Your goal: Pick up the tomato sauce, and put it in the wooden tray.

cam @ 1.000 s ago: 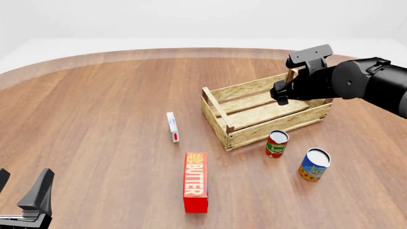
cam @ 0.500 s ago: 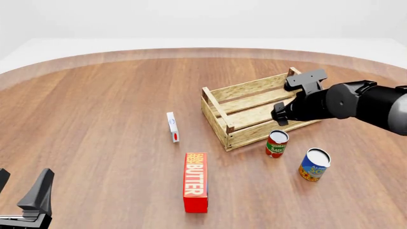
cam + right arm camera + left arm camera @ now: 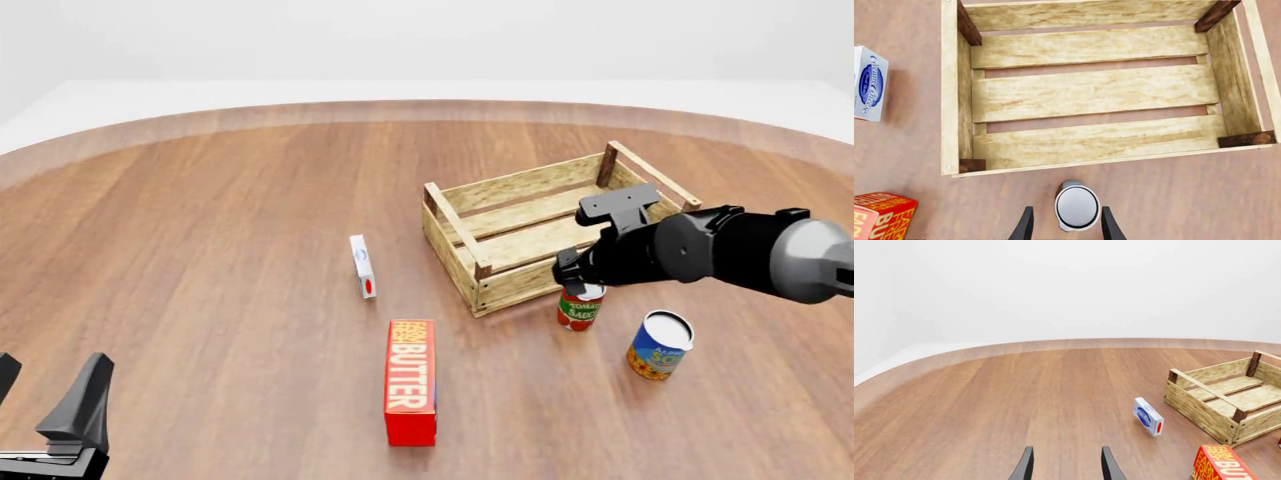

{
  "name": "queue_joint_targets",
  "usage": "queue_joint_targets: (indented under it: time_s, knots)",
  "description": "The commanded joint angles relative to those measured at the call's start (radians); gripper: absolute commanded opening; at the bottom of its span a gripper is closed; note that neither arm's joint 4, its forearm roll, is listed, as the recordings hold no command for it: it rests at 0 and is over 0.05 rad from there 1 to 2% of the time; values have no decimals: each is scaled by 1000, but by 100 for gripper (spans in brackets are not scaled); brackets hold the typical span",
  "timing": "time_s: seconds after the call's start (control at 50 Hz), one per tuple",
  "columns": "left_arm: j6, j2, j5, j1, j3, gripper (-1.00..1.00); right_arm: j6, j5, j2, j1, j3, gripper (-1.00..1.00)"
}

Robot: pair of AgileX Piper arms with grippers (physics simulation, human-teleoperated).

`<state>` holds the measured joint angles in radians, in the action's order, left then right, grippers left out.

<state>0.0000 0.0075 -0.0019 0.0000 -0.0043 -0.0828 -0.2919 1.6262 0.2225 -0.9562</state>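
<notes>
The tomato sauce (image 3: 579,306), a small red can with a green label band, stands upright on the table just in front of the wooden tray (image 3: 470,262). My right gripper (image 3: 577,279) hangs directly over the can, open and empty. In the right wrist view the can's silver top (image 3: 1077,206) lies between the two open fingers (image 3: 1025,226), below them. The slatted tray (image 3: 957,100) holds nothing. My left gripper (image 3: 48,398) is open and empty at the near left corner, far from the can; it also shows in the left wrist view (image 3: 1066,469).
A larger blue-and-yellow can (image 3: 661,345) stands to the right of the tomato sauce. A red butter box (image 3: 411,382) lies in front of the tray, and a small white-and-blue box (image 3: 362,266) stands to the tray's left.
My right arm has come down and toward the near side, from above the tray's far corner to right over the tomato sauce can. The left arm has not moved.
</notes>
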Motion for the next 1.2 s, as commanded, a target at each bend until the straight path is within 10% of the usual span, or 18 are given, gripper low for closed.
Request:
queue_joint_targets:
  time_s: [0.02,1.2]
  knots:
    - [0,0,0,0,0,100,22,58,51,21,49,100]
    - [0,0,0,0,0,100,-9,87,86,-26,57,100]
